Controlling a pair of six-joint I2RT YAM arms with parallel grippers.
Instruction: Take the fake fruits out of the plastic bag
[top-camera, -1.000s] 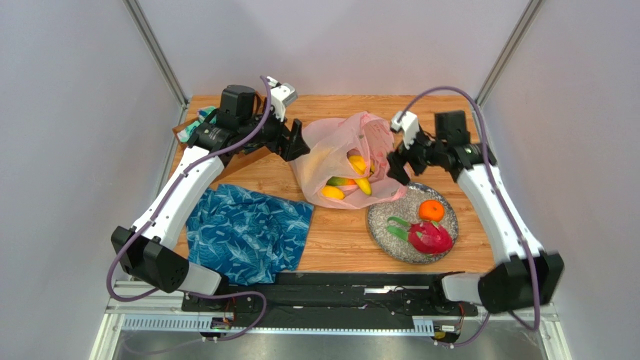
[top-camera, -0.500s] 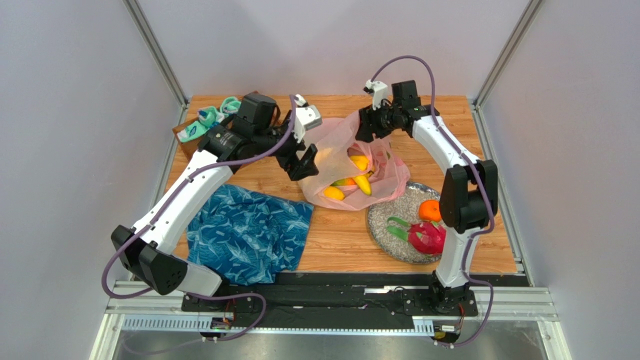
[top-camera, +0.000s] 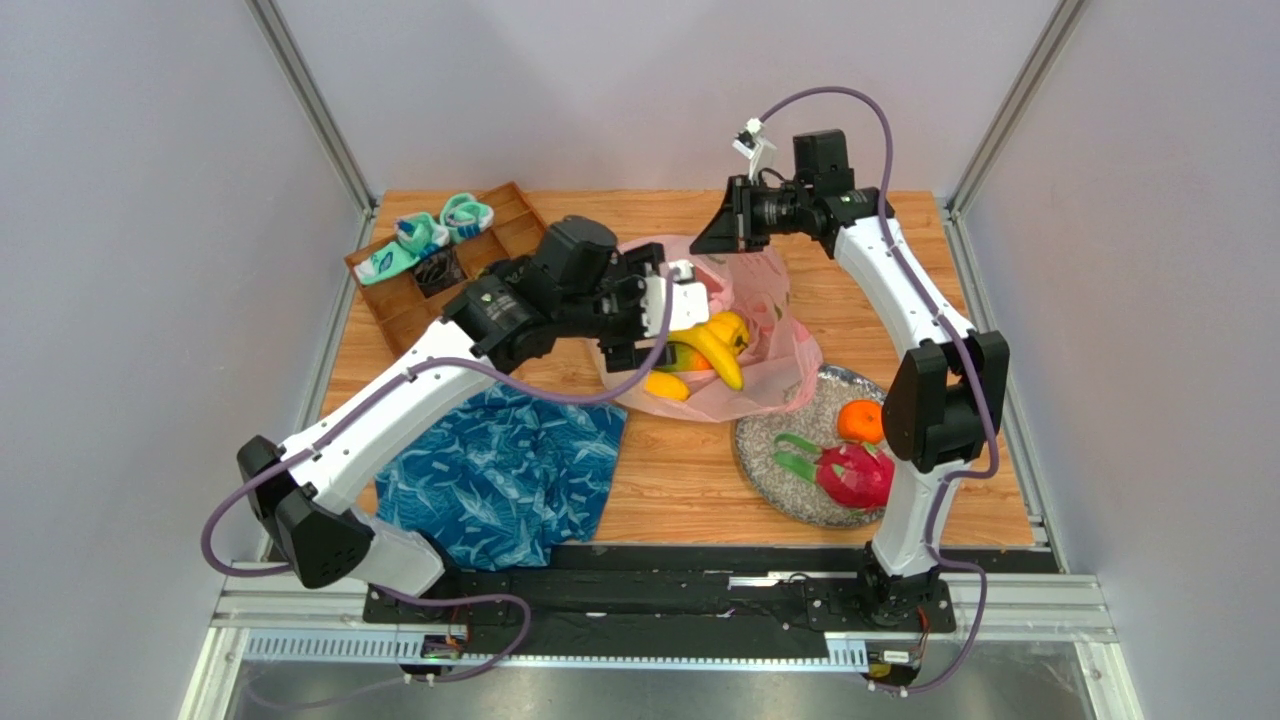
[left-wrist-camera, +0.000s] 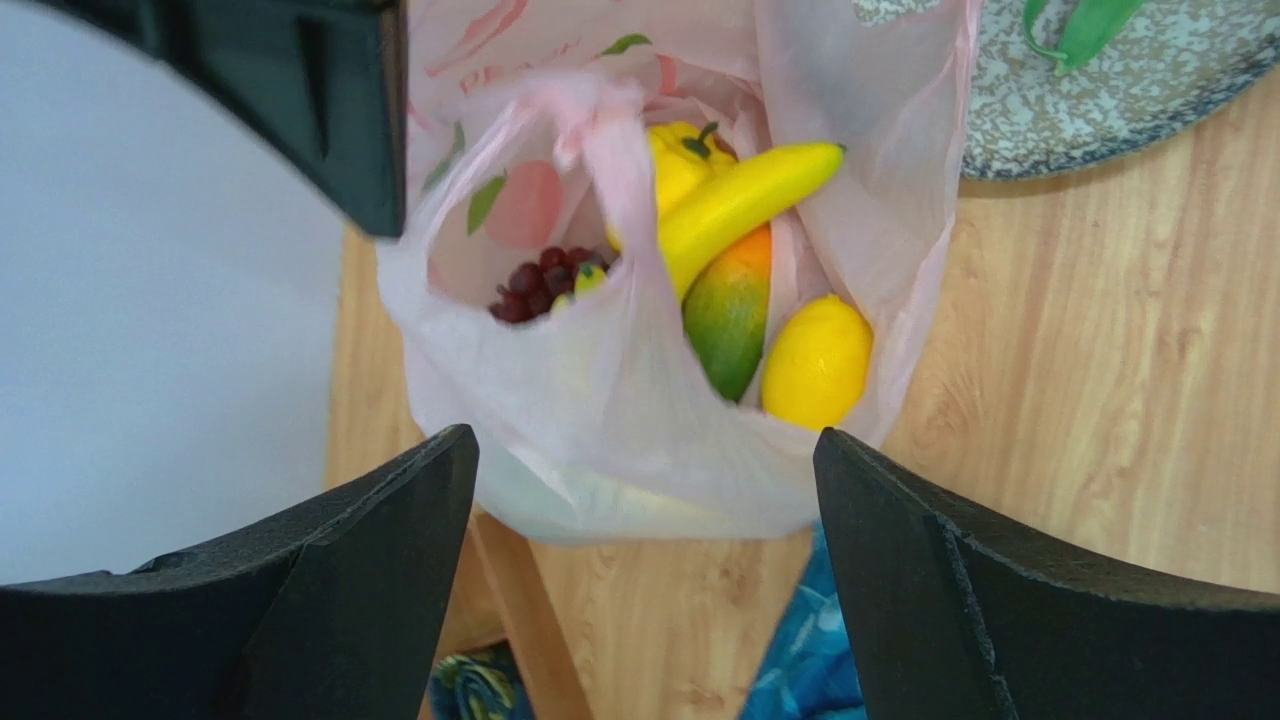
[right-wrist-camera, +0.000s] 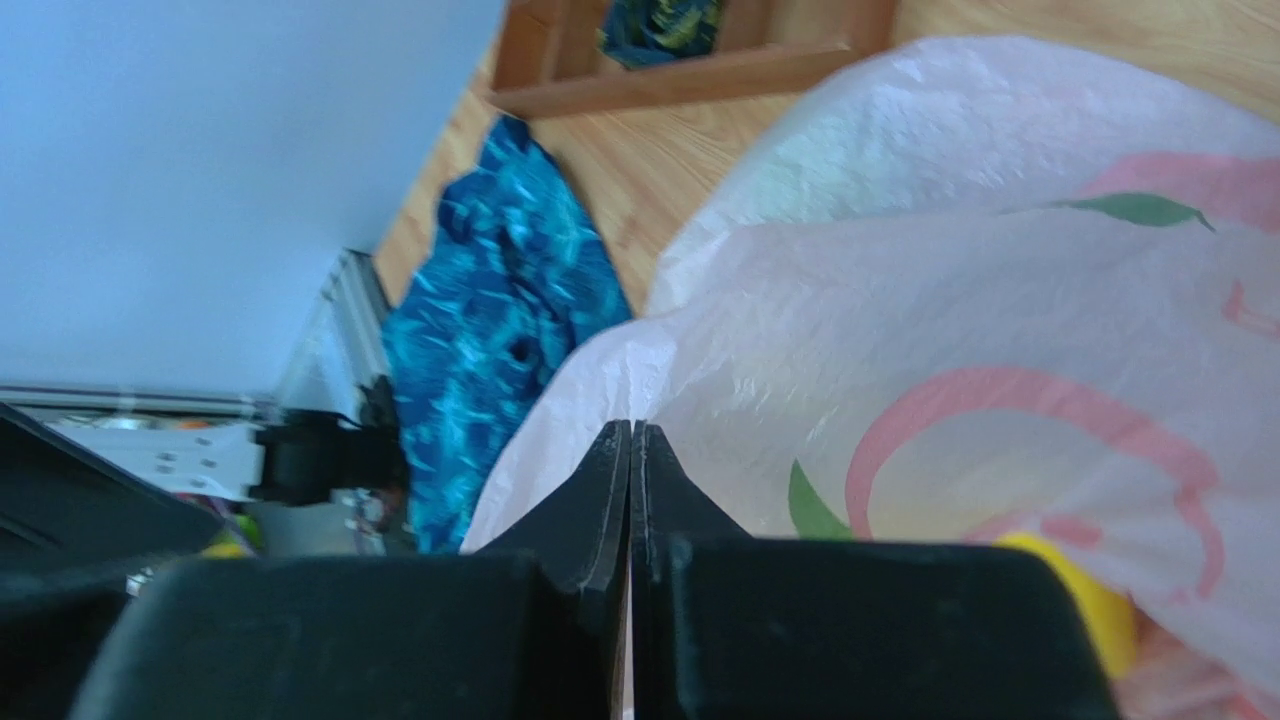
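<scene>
The pale-pink plastic bag (top-camera: 759, 323) lies mid-table with its mouth open. Inside it I see a banana (left-wrist-camera: 744, 195), a mango (left-wrist-camera: 729, 308), a lemon (left-wrist-camera: 819, 360) and dark grapes (left-wrist-camera: 534, 285). My left gripper (left-wrist-camera: 643, 438) hovers open just above the bag's near side, with nothing between its fingers. My right gripper (right-wrist-camera: 631, 432) is shut at the bag's far upper rim (top-camera: 726, 233), and the film runs right up to its tips. An orange (top-camera: 861, 422) and a magenta dragon fruit (top-camera: 857, 473) lie on the speckled plate (top-camera: 766, 450).
A blue leaf-patterned cloth (top-camera: 496, 465) lies at the front left. A wooden tray (top-camera: 504, 218) with teal items stands at the back left corner. Grey walls close in the table on three sides.
My right arm swung from the bag's right side to its far rim and its jaws closed there. My left arm moved right until it was over the bag's mouth.
</scene>
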